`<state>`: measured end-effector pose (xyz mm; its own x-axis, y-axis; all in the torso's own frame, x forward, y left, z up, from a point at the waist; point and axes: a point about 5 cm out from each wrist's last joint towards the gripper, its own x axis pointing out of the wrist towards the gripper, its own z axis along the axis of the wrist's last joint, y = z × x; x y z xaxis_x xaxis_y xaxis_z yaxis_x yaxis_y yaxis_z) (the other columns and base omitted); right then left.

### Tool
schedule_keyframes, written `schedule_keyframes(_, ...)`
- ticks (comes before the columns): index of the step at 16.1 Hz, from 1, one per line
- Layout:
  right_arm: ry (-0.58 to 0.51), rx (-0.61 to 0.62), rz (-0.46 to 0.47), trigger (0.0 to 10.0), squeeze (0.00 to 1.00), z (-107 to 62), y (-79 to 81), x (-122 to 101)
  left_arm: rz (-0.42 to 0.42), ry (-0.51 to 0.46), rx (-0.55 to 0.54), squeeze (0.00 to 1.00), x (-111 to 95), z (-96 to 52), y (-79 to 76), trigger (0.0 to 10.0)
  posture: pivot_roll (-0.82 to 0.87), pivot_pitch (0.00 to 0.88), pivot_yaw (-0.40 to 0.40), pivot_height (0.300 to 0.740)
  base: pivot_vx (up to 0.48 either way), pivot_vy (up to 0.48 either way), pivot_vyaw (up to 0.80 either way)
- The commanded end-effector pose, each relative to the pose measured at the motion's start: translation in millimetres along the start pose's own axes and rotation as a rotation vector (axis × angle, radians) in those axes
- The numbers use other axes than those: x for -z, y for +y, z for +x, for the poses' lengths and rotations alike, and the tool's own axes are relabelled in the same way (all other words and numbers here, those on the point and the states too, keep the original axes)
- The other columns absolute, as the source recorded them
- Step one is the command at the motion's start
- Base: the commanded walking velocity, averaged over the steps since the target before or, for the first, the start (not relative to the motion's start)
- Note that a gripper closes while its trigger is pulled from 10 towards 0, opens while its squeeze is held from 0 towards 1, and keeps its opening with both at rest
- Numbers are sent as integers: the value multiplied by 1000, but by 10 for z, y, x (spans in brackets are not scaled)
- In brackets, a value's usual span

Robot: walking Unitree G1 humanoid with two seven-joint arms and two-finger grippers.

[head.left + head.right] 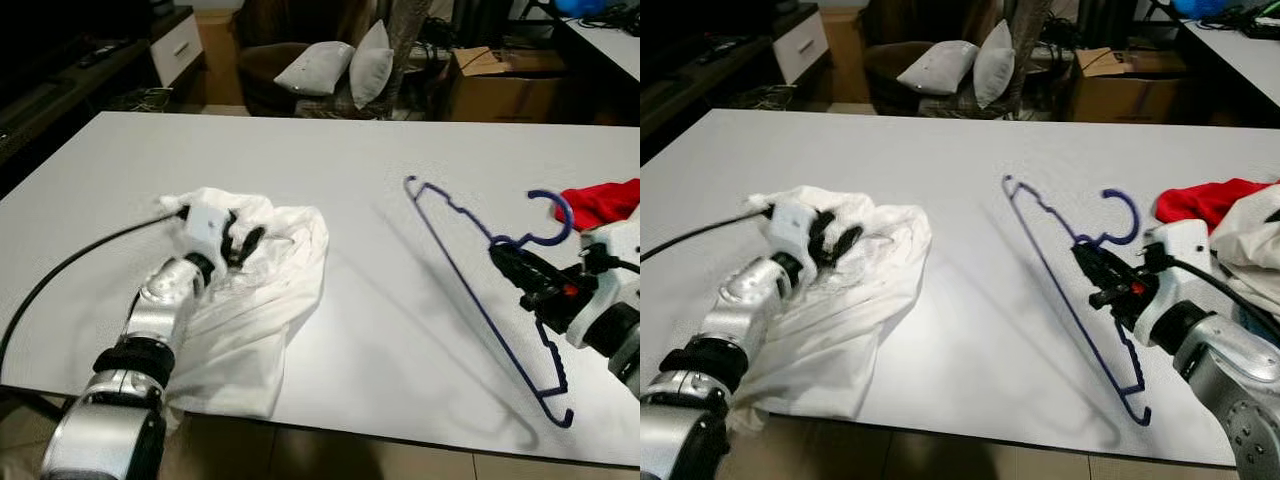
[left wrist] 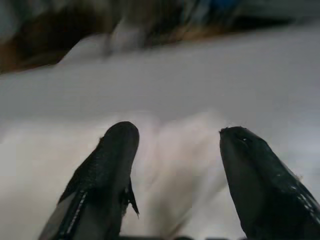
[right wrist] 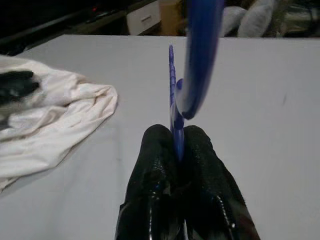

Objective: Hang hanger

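Note:
A blue plastic hanger [image 1: 470, 265] is held tilted above the white table [image 1: 380, 330] on the right, its hook pointing up. My right gripper [image 1: 503, 254] is shut on the hanger's neck just below the hook; the wrist view shows the hanger [image 3: 176, 90] pinched between the fingers [image 3: 150, 170]. A crumpled white garment [image 1: 255, 300] lies on the table's left front. My left gripper [image 1: 243, 240] is moving low in it with its fingers apart, the white cloth [image 2: 170, 170] lying between and under them.
A red cloth [image 1: 603, 200] and more white cloth [image 1: 1255, 235] lie at the right edge of the table. Beyond the far edge stand a chair with two grey pillows [image 1: 335, 65] and a cardboard box [image 1: 505, 85]. The near table edge is close to both arms.

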<state>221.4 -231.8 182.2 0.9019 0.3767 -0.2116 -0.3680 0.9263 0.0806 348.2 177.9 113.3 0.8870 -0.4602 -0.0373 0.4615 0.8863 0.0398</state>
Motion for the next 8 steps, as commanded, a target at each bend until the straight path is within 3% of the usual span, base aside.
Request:
schedule_keyframes(1,-11,6,17,10000,0,10,34,-38,-29,-100,90,1000,-218,37,-81,10000,-113,0,73,740,0,0,0)
schedule_keyframes(3,3,6,-16,10000,0,45,119,-36,-55,-191,157,1000,-424,19,-172,10000,-114,0,78,740,0,0,0)
schedule_keyframes(4,2,69,-75,10000,0,84,145,-60,-48,-265,142,1000,-646,-41,-199,10000,-112,0,80,740,0,0,0)
schedule_keyframes(6,-59,200,-140,10000,0,134,126,-158,-61,-316,50,1000,-834,-146,-186,10000,-98,0,72,740,0,0,0)
schedule_keyframes(7,-180,247,-179,10000,0,155,128,-268,-80,-273,-38,114,-809,-183,-193,10000,-88,0,63,740,0,0,0)
schedule_keyframes(8,-211,281,-199,10000,0,187,84,-282,-15,-218,-70,0,-715,-206,-300,10000,-64,0,44,740,0,0,0)
